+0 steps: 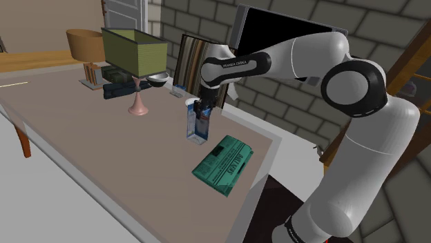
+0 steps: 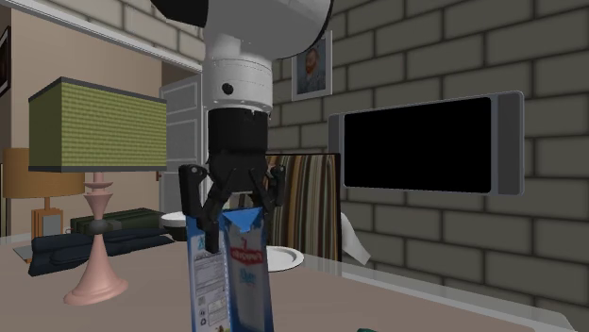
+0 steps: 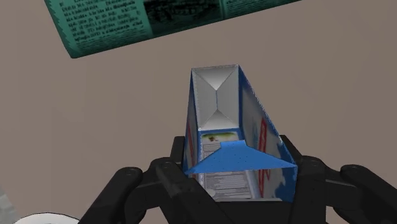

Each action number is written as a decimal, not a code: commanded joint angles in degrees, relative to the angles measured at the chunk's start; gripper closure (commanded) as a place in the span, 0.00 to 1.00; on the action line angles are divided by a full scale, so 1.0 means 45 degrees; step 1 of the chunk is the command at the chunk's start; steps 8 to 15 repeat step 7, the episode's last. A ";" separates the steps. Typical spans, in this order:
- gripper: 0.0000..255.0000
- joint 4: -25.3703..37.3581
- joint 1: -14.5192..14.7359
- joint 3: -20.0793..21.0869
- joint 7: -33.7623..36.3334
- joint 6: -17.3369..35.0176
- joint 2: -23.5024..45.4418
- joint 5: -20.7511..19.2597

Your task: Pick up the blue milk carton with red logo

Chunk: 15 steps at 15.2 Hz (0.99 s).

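Note:
The blue and white milk carton (image 1: 196, 124) with a red logo stands upright on the table, between the lamp and the green newspaper. My black gripper (image 1: 202, 109) has come down over its gabled top. In the second exterior view the fingers (image 2: 194, 203) are close on either side of the carton's top. In the wrist view the carton (image 3: 219, 121) sits between the two fingers (image 3: 175, 168), which lie close to its side faces, and I see no clear squeeze. The carton's base rests on the table.
A folded green newspaper (image 1: 222, 164) lies near the carton toward the table's front edge. A pink lamp with a green shade (image 1: 137, 76) stands to the shoulder view's left. A striped frame (image 1: 200, 69), a bowl (image 1: 157, 79) and dark boxes (image 1: 119, 86) sit behind.

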 commanded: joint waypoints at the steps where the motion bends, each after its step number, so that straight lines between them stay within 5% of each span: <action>1: 1.00 0.0159 -0.0017 -0.0008 -0.0033 -0.0295 -0.0155 0.0010; 15: 1.00 0.0614 -0.0019 -0.0006 -0.0041 -0.0953 -0.0359 0.0021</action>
